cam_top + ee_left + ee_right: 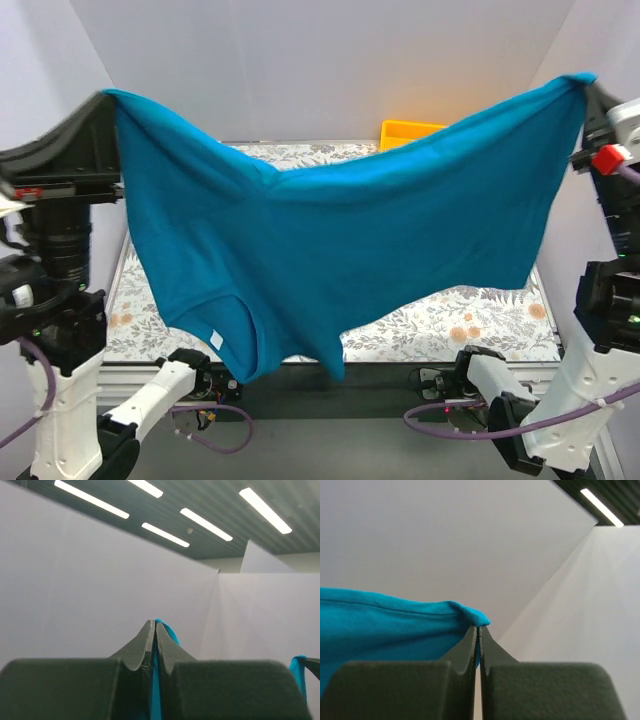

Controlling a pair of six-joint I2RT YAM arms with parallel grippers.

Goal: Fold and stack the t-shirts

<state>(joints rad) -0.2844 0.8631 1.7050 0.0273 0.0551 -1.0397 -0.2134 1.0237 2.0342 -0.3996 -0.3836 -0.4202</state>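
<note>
The left end effector (108, 100) was clenched on one corner of the teal-blue t-shirt (330, 230), and the right end effector (588, 88) on the opposite corner. The shirt hung slack between them, sagging below both, above the worktop (480, 320). To spread it well, they should probably draw apart evenly until the top edge ran taut, then lower together so the cloth lay flat.

Left gripper (154, 625) and right gripper (479, 628) high, wide apart, seemingly level, jaws of both pressed tight.
</note>
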